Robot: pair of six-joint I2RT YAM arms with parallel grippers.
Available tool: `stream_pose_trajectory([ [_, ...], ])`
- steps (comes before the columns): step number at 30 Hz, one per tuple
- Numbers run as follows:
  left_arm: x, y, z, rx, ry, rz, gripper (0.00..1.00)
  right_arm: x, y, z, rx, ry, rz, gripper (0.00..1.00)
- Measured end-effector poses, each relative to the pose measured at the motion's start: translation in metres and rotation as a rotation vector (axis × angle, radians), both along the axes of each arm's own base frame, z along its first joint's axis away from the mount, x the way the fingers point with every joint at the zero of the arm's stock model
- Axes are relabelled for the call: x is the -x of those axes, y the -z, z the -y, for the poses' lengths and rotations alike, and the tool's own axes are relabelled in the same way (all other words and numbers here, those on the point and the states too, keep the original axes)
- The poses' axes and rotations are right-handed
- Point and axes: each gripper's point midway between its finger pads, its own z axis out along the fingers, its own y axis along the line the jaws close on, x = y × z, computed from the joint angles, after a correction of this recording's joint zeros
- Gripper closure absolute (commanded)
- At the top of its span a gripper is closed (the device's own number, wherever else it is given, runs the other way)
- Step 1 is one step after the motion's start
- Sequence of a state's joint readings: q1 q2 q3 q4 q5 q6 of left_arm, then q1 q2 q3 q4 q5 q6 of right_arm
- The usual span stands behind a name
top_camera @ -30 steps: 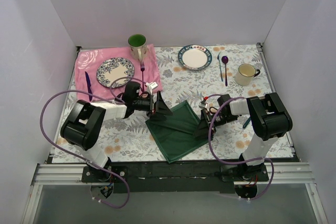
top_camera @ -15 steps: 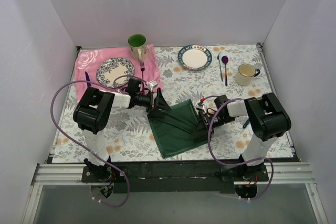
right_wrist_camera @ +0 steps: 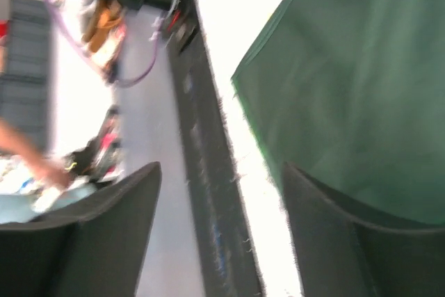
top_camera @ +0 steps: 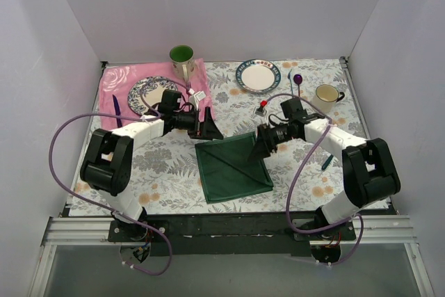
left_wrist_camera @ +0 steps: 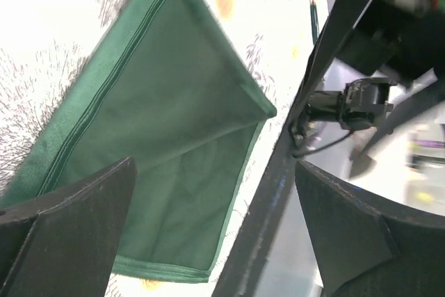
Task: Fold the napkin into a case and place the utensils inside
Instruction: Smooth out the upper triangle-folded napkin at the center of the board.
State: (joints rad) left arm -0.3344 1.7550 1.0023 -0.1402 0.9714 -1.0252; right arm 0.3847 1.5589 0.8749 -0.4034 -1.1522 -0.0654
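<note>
Dark green soft cloth, the napkin (top_camera: pixel 233 168), is lying folded flat into a rough square on the floral-print table (top_camera: pixel 167 165), near the middle and between the two arms. A diagonal fold line is running across its top layer. From the left wrist the napkin (left_wrist_camera: pixel 174 123) is showing a stitched hem, one pointed corner and a matte, lightly creased weave.

The left gripper (top_camera: pixel 211 130) is hanging at the napkin's far left corner, its black wedge-shaped fingers (left_wrist_camera: pixel 69 227) spread wide with nothing gripped. The right gripper (top_camera: pixel 262 149) is hanging at the far right corner, its fingers (right_wrist_camera: pixel 361 248) likewise parted and gripping nothing. The napkin (right_wrist_camera: pixel 361 81) is blurring out in that view. Neither set of tips is touching the fabric.

One slim dark green utensil handle (top_camera: pixel 327 162) is lying on the table just beside the right forearm, apart from the napkin, with its head hidden.

A crumpled pink cloth (top_camera: pixel 115 81) is covering the far left, carrying a round blue-patterned plate (top_camera: pixel 151 95) and a glossy mug with a green inside (top_camera: pixel 182 57). A pink fork (top_camera: pixel 188 92) is lying just beside that plate. A white plate with a coloured rim (top_camera: pixel 258 76), a purple spoon (top_camera: pixel 297 83) and a cream mug (top_camera: pixel 325 97) are sitting far right.
</note>
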Motion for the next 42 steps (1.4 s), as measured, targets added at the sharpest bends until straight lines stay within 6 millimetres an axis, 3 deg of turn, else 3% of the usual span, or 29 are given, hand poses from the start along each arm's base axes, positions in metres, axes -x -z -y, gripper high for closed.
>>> stream_pose_trajectory([
  [2,-0.003,-0.018,-0.004,-0.011,-0.012,0.085,0.02,-0.018,-0.008,0.0,0.01,0.022,0.083,0.56],
  [3,-0.004,-0.021,-0.006,-0.023,-0.016,0.114,0.05,-0.03,-0.01,0.0,0.031,0.04,0.13,0.67],
  [4,-0.005,-0.029,-0.009,-0.03,-0.022,0.154,0.12,-0.039,-0.011,0.001,0.044,0.051,0.164,0.71],
  [6,-0.007,-0.029,-0.012,-0.06,-0.029,0.182,0.17,-0.058,-0.011,-0.001,0.077,0.067,0.232,0.8],
  [9,-0.006,-0.017,-0.018,-0.113,-0.031,0.174,0.28,-0.084,-0.002,-0.002,0.13,0.083,0.29,0.87],
  [13,-0.001,-0.008,-0.025,-0.157,-0.025,0.157,0.38,-0.093,0.027,0.002,0.208,0.087,0.276,0.89],
  [18,0.004,-0.004,-0.028,-0.177,-0.012,0.147,0.57,-0.082,0.062,0.011,0.284,0.083,0.23,0.92],
  [24,0.007,-0.003,-0.029,-0.184,-0.001,0.144,0.6,-0.038,0.098,0.016,0.336,0.035,0.144,0.94],
  [27,0.008,-0.003,-0.029,-0.183,0.003,0.141,0.61,-0.016,0.106,0.014,0.333,0.008,0.096,0.94],
  [31,0.008,-0.003,-0.029,-0.178,0.013,0.148,0.61,0.001,0.105,0.009,0.315,-0.021,0.089,0.95],
  [34,0.009,-0.003,-0.029,-0.179,0.02,0.155,0.56,0.009,0.099,0.006,0.304,-0.038,0.086,0.86],
  [37,0.009,-0.002,-0.029,-0.181,0.041,0.185,0.52,0.007,0.08,0.002,0.267,-0.034,0.092,0.72],
  [39,0.009,-0.001,-0.028,-0.186,0.061,0.216,0.49,-0.009,0.059,-0.002,0.227,-0.008,0.115,0.65],
  [42,0.004,-0.005,-0.021,-0.179,0.112,0.317,0.39,-0.053,0.022,-0.002,0.16,0.077,0.19,0.55],
])
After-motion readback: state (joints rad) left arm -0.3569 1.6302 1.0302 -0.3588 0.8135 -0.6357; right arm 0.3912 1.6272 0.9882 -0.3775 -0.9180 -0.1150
